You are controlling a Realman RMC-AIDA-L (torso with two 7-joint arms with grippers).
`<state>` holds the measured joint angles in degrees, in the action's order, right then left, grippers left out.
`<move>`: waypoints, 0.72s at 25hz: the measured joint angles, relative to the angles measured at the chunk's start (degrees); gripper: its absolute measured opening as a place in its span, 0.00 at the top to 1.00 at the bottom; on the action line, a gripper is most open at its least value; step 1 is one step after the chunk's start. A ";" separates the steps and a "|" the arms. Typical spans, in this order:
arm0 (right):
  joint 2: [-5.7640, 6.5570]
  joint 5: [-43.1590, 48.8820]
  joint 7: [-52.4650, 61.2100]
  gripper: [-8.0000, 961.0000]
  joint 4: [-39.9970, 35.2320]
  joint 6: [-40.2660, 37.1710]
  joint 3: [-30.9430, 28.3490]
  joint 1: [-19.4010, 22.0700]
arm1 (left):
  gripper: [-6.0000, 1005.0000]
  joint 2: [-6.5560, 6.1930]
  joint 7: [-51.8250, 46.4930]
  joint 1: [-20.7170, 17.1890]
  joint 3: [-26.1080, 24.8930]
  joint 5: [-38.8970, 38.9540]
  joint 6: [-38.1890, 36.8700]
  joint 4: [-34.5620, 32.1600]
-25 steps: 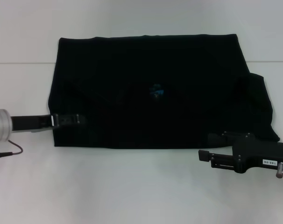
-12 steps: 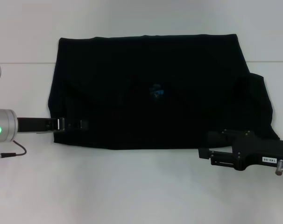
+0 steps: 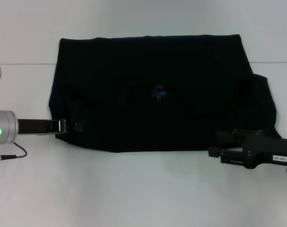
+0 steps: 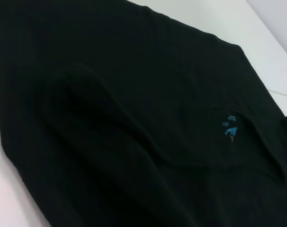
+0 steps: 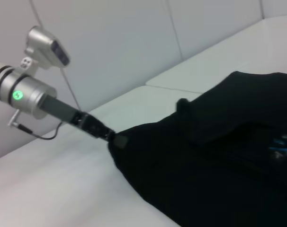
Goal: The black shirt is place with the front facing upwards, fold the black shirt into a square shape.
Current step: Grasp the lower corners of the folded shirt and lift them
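Left gripper [image 3: 71, 126] reaching in level from the table's left edge, closing on the near-left corner of the black shirt [image 3: 157, 75], cloth slightly bunched and raised there. Forearm horizontal, green light lit on the wrist. Right gripper [image 3: 219, 145] low at the shirt's near-right corner, arm stretched in from the table's right edge; cannot tell whether open or closed. Shirt spread as a wide folded rectangle across the white table [image 3: 143, 189], toward the far edge, small blue label [image 3: 158, 92] near its middle.
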<state>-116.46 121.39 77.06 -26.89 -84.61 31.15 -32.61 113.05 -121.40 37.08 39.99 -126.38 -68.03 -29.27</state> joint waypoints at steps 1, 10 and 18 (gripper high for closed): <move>0.01 0.08 1.10 0.25 -0.73 0.00 0.01 0.14 | 0.67 -0.01 0.00 -0.04 0.00 0.00 0.00 0.00; 4.90 9.52 35.96 0.25 -14.51 -1.92 0.10 -1.01 | 0.95 -0.11 0.06 -0.15 0.00 0.01 -0.52 0.02; 9.84 22.04 62.93 0.25 -21.26 -4.02 0.12 -5.61 | 0.97 -0.12 0.19 -0.31 -0.21 0.00 -0.77 -0.01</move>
<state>-106.62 143.43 139.99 -48.15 -88.63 31.27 -38.22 112.93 -121.21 36.78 39.79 -126.38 -68.80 -29.27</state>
